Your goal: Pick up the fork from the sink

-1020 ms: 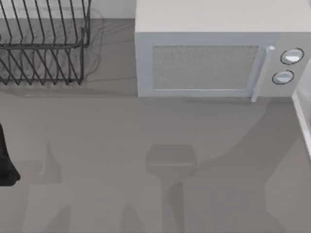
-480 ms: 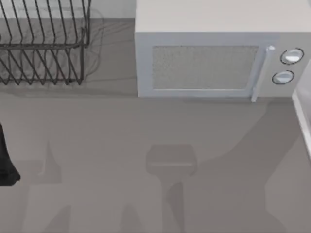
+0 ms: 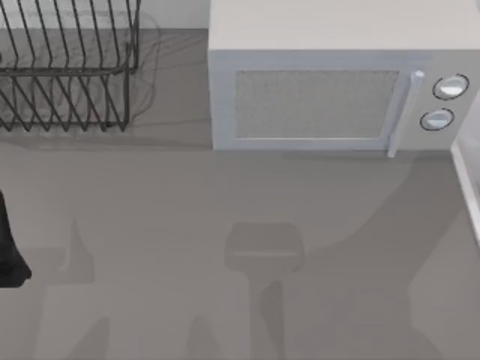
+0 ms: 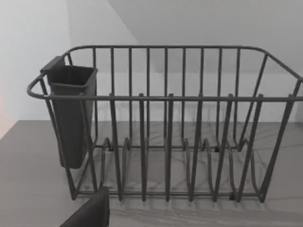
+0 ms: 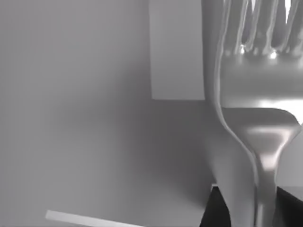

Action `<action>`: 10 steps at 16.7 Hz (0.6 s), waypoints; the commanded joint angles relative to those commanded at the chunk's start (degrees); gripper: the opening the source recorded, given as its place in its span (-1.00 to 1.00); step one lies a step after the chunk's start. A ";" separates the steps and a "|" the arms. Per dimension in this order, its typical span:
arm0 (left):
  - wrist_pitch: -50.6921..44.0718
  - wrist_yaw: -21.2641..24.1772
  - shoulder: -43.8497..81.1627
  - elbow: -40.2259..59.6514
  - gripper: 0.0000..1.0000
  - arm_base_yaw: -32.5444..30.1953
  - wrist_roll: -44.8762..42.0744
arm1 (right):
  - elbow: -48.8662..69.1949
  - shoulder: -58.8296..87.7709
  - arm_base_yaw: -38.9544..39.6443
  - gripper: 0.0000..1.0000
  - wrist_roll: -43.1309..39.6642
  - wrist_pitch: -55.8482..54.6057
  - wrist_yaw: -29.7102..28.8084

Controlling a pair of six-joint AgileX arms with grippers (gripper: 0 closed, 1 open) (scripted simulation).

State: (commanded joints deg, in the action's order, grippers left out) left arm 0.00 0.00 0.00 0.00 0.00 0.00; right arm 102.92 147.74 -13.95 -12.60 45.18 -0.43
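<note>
The fork (image 5: 255,94) is shiny silver and looms very close in the right wrist view, tines pointing away from the camera. Its narrow neck runs down between the two dark fingers (image 5: 215,213) of my right gripper (image 5: 259,210), which is shut on it. A grey surface and a pale box lie behind the fork. The sink is out of view. My left arm (image 3: 9,247) is parked at the table's left edge in the top view, and a dark corner of my left gripper (image 4: 90,213) faces the dish rack.
A black wire dish rack (image 3: 67,67) with a dark cutlery cup (image 4: 71,113) stands at the back left. A white microwave (image 3: 330,82) with a closed door stands at the back centre and right. A white edge (image 3: 466,187) runs along the right side.
</note>
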 joint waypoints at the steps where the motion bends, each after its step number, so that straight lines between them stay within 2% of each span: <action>1: 0.00 0.00 0.00 0.00 1.00 0.00 0.00 | 0.00 0.00 0.00 -1.00 0.00 0.00 0.00; 10: 0.00 0.00 0.00 0.00 1.00 0.00 0.00 | 2.67 -3.42 0.13 -1.00 0.48 3.02 0.61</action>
State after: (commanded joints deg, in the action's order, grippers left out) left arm 0.00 0.00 0.00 0.00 0.00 0.00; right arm 105.58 144.32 -13.81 -12.12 48.19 0.18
